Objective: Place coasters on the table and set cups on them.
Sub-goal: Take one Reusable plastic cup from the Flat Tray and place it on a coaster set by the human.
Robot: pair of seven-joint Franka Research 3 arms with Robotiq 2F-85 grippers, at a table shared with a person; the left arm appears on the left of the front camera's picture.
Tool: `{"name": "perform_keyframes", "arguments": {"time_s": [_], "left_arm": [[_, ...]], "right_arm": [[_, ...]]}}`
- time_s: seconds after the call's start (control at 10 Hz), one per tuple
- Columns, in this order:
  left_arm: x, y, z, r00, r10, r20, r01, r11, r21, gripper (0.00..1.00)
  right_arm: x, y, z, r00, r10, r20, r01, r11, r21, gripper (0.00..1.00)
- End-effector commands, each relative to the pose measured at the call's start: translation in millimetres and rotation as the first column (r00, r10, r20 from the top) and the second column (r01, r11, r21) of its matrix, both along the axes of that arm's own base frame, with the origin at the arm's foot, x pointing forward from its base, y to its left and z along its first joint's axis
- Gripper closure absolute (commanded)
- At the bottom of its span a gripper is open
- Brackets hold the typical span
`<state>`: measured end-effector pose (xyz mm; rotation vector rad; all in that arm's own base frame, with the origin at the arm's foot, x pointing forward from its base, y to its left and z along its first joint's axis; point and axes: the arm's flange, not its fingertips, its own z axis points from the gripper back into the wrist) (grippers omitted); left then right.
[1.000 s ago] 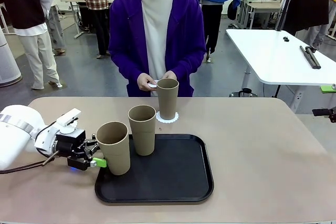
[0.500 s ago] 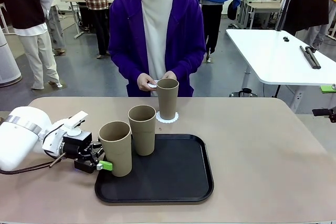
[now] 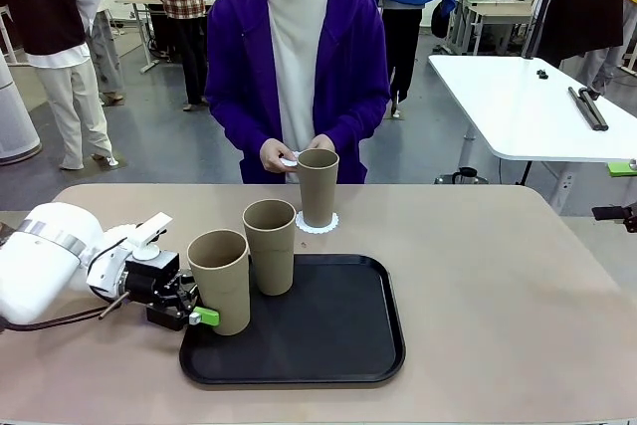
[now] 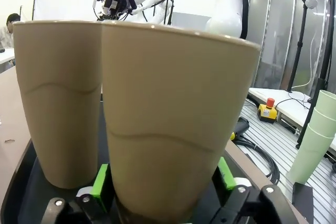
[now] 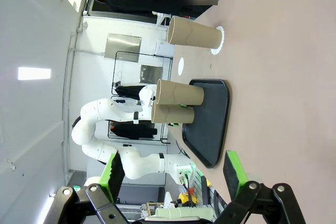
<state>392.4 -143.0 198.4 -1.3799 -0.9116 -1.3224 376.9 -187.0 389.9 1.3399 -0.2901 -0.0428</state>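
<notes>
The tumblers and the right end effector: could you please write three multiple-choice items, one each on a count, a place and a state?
1. How many tumblers stand on the black tray? A) two B) one C) three
2. Where does the farthest tumbler stand? A) on the tray B) on a blue saucer C) on a doily on the beige table
3. The right end effector is: A) shut on a tumbler B) open and empty C) shut on a doily
Key: 1 A, the near tumbler and the middle tumbler stand inside its rim; 2 C, lace shows round its base; 3 B, its pads stand wide apart.
</notes>
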Motion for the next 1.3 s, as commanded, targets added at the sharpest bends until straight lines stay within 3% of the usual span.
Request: {"name": "perform_keyframes", "arguments": {"time_s": [0.0,0.1,0.2,0.3,0.4,0.5,0.7,0.9,1.2], "left_arm": [[-3,0,-3,0.998,0.017,0.058,-0.015,0.999,-0.035,0.58],[-2,2,1,0.998,0.011,0.057,-0.009,0.999,-0.037,1.00],[-3,4,3,0.998,0.013,0.057,-0.010,0.999,-0.040,0.61],[-4,7,5,0.998,0.014,0.058,-0.011,0.999,-0.040,1.00],[-8,13,12,0.997,-0.017,0.076,0.020,0.999,-0.036,1.00],[-16,22,38,0.998,-0.011,0.063,0.013,0.999,-0.031,1.00],[-39,40,111,0.994,0.020,0.108,-0.021,1.000,0.003,1.00],[-38,62,188,0.984,0.106,0.146,-0.109,0.994,0.019,1.00],[-44,73,241,0.975,0.160,0.157,-0.165,0.986,0.024,1.00]], "right_arm": [[-2,0,0,1.000,0.014,-0.002,-0.014,1.000,-0.003,0.00],[-2,0,0,1.000,0.014,-0.002,-0.014,1.000,-0.003,0.00],[-2,0,0,1.000,0.014,-0.002,-0.014,1.000,-0.003,0.00],[-2,0,0,1.000,0.014,-0.002,-0.014,1.000,-0.003,0.00],[-2,0,0,1.000,0.014,-0.002,-0.014,1.000,-0.003,0.00],[-2,0,0,1.000,0.014,-0.002,-0.014,1.000,-0.003,0.00],[-2,0,0,1.000,0.014,-0.002,-0.014,1.000,-0.003,0.00],[-2,0,0,1.000,0.014,-0.002,-0.014,1.000,-0.003,0.00],[-2,0,0,1.000,0.014,-0.002,-0.014,1.000,-0.003,0.00]]}}
